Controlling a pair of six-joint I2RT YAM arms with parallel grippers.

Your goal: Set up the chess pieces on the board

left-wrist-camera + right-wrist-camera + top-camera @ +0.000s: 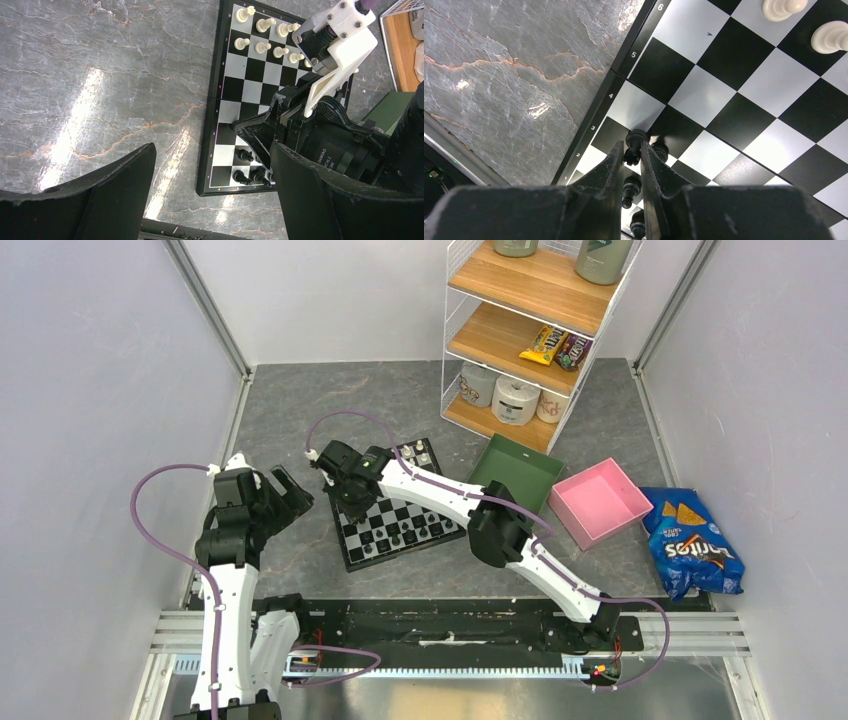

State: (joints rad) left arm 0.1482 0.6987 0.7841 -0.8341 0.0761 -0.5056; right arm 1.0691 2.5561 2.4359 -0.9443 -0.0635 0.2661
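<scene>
Chessboard (213,95): lies on the grey marbled table (100,75) in front of both arms. White pieces (263,24) stand in two rows at its far edge, and black pieces (243,176) stand along its near edge. Right gripper (631,149): reaches across the chessboard to its left side, fingers clamped on one black piece (636,139) over the squares beside the border. Whether that piece's base touches the surface cannot be told. Left gripper (293,492): jaws spread wide, holding nothing, above bare table just left of the chessboard. Green tray (520,472) and pink tray (598,502): on the table to the right of the chessboard.
</scene>
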